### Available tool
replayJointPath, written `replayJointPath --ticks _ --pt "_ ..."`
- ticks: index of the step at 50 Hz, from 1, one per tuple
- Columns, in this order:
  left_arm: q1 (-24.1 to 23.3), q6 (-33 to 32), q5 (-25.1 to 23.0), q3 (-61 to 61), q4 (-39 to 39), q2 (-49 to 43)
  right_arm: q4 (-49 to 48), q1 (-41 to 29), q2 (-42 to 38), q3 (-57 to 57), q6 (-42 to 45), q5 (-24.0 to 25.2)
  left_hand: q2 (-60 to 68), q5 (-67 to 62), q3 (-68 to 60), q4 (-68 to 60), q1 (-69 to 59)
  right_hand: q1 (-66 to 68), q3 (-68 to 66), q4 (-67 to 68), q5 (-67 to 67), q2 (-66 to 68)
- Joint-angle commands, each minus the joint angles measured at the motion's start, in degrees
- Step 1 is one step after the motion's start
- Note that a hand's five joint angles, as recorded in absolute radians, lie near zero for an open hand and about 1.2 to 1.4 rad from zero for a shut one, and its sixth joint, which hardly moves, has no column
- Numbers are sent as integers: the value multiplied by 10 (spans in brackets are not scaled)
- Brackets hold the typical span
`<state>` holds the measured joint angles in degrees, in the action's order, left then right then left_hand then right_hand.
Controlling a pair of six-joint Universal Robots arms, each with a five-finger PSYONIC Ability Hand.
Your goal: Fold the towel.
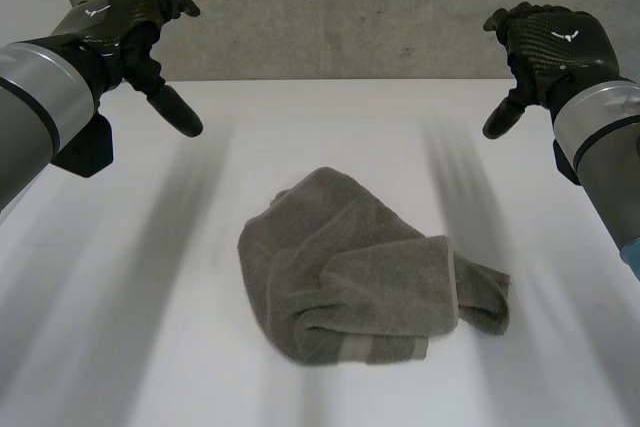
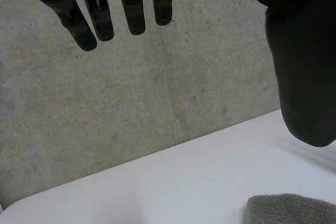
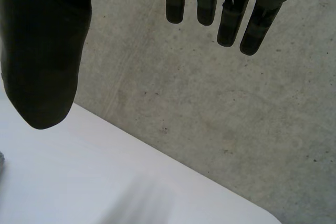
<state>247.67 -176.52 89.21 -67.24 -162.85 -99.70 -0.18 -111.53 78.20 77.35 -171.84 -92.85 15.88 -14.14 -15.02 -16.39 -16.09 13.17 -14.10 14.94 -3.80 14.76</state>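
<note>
Hovering open, empty: my left robot hand (image 1: 125, 22), right robot hand (image 1: 550, 37); crumpled towel (image 1: 365, 272) lies between, nearer me, slightly rightward, long axis roughly crosswise.

A crumpled grey terry towel (image 1: 360, 272) lies on the flat white table (image 1: 130, 327). The black left hand (image 1: 115, 22) hangs behind the towel to its left, the black right hand (image 1: 550, 37) behind it to its right, both well apart from it. A grey concrete wall (image 1: 350, 7) stands behind the towel.

flat white table (image 1: 150, 347), crumpled grey terry towel (image 1: 350, 267) lying near its middle, loosely bunched, one end trailing right
</note>
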Motion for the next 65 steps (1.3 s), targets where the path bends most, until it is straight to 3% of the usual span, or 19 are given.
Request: replayJointPath --ticks 1,8,13,14,18,25,31,32,33,34,35,36,37,38,41,50,54,56,65 --pt "0 -1 1 -4 -2 -1 0 0 0 -1 2 4 -33 116 24 38 35 -32 41 -49 38 -48" --pt "-24 8 -5 -24 1 -2 11 -1 -1 -12 27 35 -21 104 13 26 23 -32 41 -49 38 -48" --pt "-98 9 -4 -72 -2 -2 30 8 -9 12 156 165 -21 104 13 26 23 -32 41 -49 38 -48" --pt "-111 6 -3 -98 -8 -1 30 8 -9 12 157 166 -21 104 13 26 23 -32 41 -49 38 -48" --pt "-120 3 -3 -146 -32 -8 69 27 -19 60 243 259 -21 104 13 26 23 -32 41 -49 38 -48" --pt "-156 -3 2 -210 -129 -101 80 29 -84 111 311 314 -21 104 13 26 23 -32 41 -49 38 -48" --pt "-177 -18 3 -211 -141 -166 73 27 -144 141 344 307 -10 92 1 15 12 -15 24 -32 21 -31" --pt "-179 -24 4 -209 -141 -182 68 29 -151 141 339 301 14 69 -22 -9 -12 102 -93 85 -96 87" --pt "-180 -29 6 -208 -141 -194 68 29 -151 141 339 301 74 9 -83 -69 -72 104 -94 86 -97 88" --pt "-180 -30 6 -208 -141 -194 62 31 -154 141 333 296 75 8 -83 -69 -72 274 -264 256 -267 258" --pt "-181 -37 12 -208 -141 -200 62 31 -154 141 333 296 158 -75 -166 -153 -156 275 -266 258 -269 259" --pt "-181 -37 12 -208 -141 -200 54 30 -154 142 325 290 159 -76 -167 -154 -157 443 -434 426 -437 428" --pt "-184 -44 20 -207 -140 -202 50 31 -150 142 311 283 265 -183 -274 -260 -263 665 -656 647 -659 649" --pt "-185 -47 28 -205 -140 -197 50 31 -150 142 310 283 408 -325 -417 -403 -406 667 -658 649 -661 651" --pt "-186 -51 36 -200 -140 -179 54 36 -133 146 268 278 630 -548 -639 -625 -628 668 -659 651 -662 652" --pt "-168 -54 31 -173 -150 -84 51 24 -22 166 79 274 641 -559 -650 -636 -639 668 -659 651 -662 652" --pt "-103 -85 29 -143 -154 -85 19 -2 -7 162 -31 255 641 -559 -650 -636 -639 668 -659 651 -662 652" --pt "-81 -101 27 -134 -155 -92 -34 -44 -13 161 -97 216 641 -559 -650 -636 -639 668 -659 651 -662 652" --pt "-10 -201 3 -48 -160 -225 -108 -144 -114 127 -106 101 641 -559 -650 -636 -639 668 -659 651 -662 652"
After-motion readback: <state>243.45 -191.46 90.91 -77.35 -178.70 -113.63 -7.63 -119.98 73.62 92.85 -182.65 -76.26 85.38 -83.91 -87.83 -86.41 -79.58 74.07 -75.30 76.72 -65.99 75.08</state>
